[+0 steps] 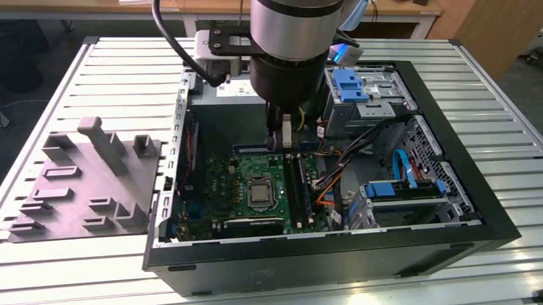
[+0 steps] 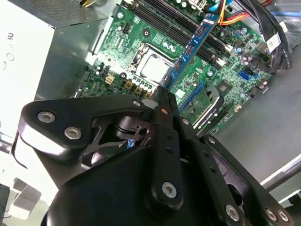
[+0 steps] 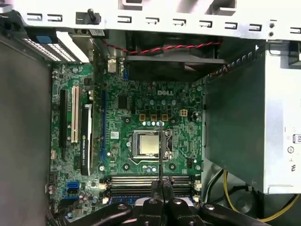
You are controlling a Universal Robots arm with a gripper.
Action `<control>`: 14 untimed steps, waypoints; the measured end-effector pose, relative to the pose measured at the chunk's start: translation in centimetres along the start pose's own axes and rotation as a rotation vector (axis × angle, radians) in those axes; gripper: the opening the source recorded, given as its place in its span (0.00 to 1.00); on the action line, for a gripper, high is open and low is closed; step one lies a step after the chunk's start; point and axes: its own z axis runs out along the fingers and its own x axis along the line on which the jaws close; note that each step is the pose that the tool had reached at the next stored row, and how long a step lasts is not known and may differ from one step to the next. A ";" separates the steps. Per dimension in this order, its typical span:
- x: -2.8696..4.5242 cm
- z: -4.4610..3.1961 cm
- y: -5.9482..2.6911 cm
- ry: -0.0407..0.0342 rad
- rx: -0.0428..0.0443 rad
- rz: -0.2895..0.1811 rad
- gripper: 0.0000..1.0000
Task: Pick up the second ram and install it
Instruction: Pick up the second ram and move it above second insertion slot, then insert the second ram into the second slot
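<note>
**Clerk:** Item one, the claw?

**Me:** My claw [image 2: 162,90]: narrow, with its fingers [image 2: 165,136] pinched on the ram [image 2: 193,47]. One blue stick, gripped near its middle, lying about level, an end sticking out on each side of my fingers.

**Clerk:** Directly beneath?

**Me:** Motherboard [image 3: 117,141], green. Memory slots [image 3: 136,180], black, a row lying right by my fingertips in the first wrist view. The ram is over or close to them (seated or not, I cannot tell). Processor socket [image 3: 148,143], silver, just beyond the slots.

**Clerk:** Farther out?

**Me:** Power supply [image 3: 282,117], a grey box off to one side of the claw. Fan [image 3: 174,66], past the socket. All of it sits inside the open computer case [image 1: 297,264]. Outside the case, well apart from me, there is one grey fixture block [image 1: 85,184] on the slatted table [image 1: 127,63].
</note>
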 end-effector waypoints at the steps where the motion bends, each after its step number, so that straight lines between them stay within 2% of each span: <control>1: 0.00 0.00 0.00 0.0001 -0.0001 0.000 0.11; 14: 0.01 0.10 0.00 -0.0002 0.0002 0.002 0.11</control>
